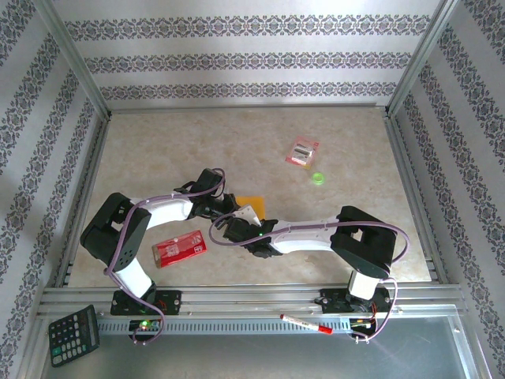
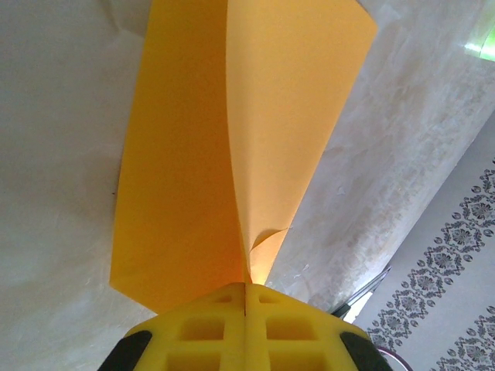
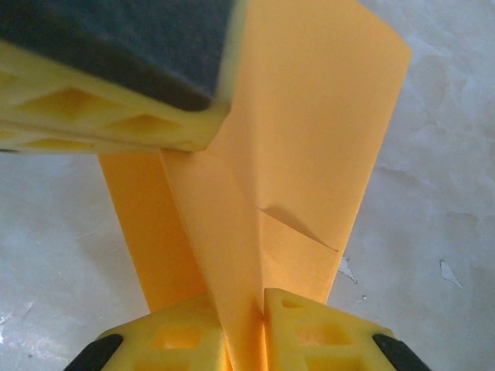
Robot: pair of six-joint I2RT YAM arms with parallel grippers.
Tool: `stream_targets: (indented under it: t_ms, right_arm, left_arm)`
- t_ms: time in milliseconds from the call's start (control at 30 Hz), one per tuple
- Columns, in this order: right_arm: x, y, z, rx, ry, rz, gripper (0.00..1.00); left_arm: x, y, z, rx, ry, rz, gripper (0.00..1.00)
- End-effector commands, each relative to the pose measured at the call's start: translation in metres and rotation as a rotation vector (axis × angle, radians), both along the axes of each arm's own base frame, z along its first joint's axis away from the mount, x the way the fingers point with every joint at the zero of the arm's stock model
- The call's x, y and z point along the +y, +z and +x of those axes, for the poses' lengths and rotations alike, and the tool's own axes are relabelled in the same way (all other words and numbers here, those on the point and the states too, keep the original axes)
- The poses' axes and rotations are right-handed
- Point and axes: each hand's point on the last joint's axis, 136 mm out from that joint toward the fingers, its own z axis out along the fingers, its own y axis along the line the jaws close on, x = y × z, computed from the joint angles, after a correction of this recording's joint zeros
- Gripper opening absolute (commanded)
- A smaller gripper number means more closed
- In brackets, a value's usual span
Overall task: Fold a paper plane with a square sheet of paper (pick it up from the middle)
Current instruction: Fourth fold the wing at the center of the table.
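Left gripper (image 2: 246, 297) clamped shut on the square sheet of paper (image 2: 186, 154), right gripper (image 3: 247, 313) part open around it; sheet bent into a loose V, shaping folds judged all outstanding.

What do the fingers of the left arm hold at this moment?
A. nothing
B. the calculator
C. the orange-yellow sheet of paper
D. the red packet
C: in the left wrist view the left fingers are shut on the sheet of paper, pinched in their seam.
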Motion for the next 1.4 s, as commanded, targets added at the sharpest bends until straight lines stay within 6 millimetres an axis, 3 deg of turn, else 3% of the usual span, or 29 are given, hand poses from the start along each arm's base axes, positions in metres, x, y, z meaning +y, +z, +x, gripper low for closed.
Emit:
stream_targets:
  t_ms: [0,267,733,1367]
  right_arm:
    - [-0.004,0.001,0.002,-0.022,-0.024,-0.034,0.16]
    - [-0.008,0.001,0.002,-0.029,-0.034,-0.038,0.14]
    - [0.005,0.009,0.008,-0.039,-0.020,-0.018,0.20]
    - [-0.012,0.002,0.010,-0.045,-0.064,-0.018,0.03]
  left_arm:
    - [-0.001,0.005,-0.004,0.002,-0.025,-0.004,0.00]
    - [-0.001,0.003,-0.005,0.001,-0.029,0.003,0.00]
    - [-0.003,-0.003,-0.010,0.014,-0.033,-0.002,0.00]
    - [-0.002,-0.001,-0.011,0.003,-0.035,0.001,0.00]
